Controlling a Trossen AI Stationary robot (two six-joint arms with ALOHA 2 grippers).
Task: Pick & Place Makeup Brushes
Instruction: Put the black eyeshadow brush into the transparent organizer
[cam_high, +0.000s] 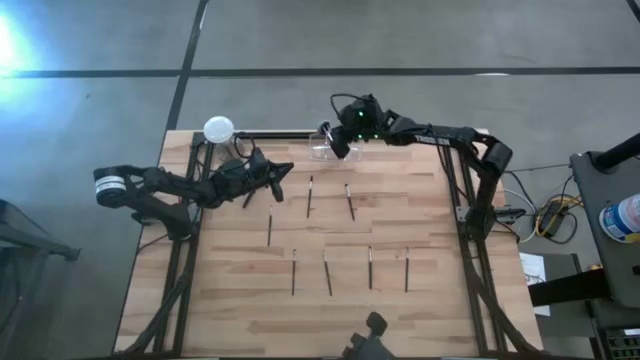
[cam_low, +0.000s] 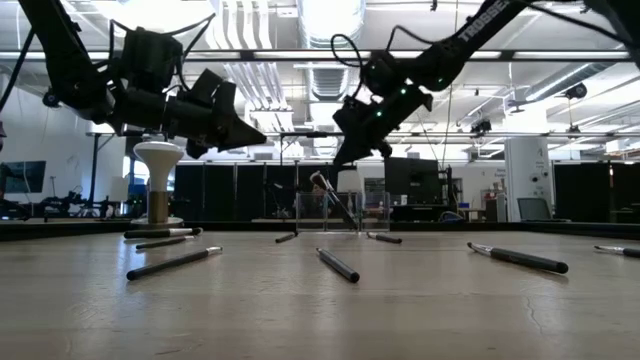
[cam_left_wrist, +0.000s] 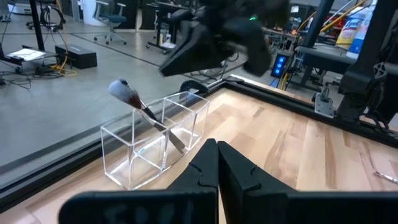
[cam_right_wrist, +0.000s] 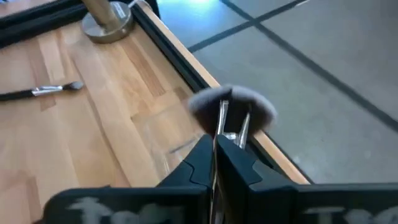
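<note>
The wooden tabletop (cam_high: 420, 310) carried the whole work, and most of the makeup brushes (cam_high: 328, 279) lay flat on it in loose rows, well apart from each other, probably so that each one could be taken singly. At the far edge stood a clear compartment box (cam_left_wrist: 155, 146), which seemed to be the place where the brushes were to go. Two fluffy-headed brushes (cam_left_wrist: 134, 102) already leaned inside it, handles down and heads up, tilted against the wall because the box is wider than the handles. The right end effector (cam_high: 340, 140) hung just above this box with its fingers clenched together; it appeared to hold nothing, so the brush was judged as released into the box. The left end effector (cam_high: 272, 180) waited over the left part of the tabletop, also closed and empty, near the white ball-topped stand (cam_high: 218, 129), likely kept aside so as not to disturb the other arm.
</note>
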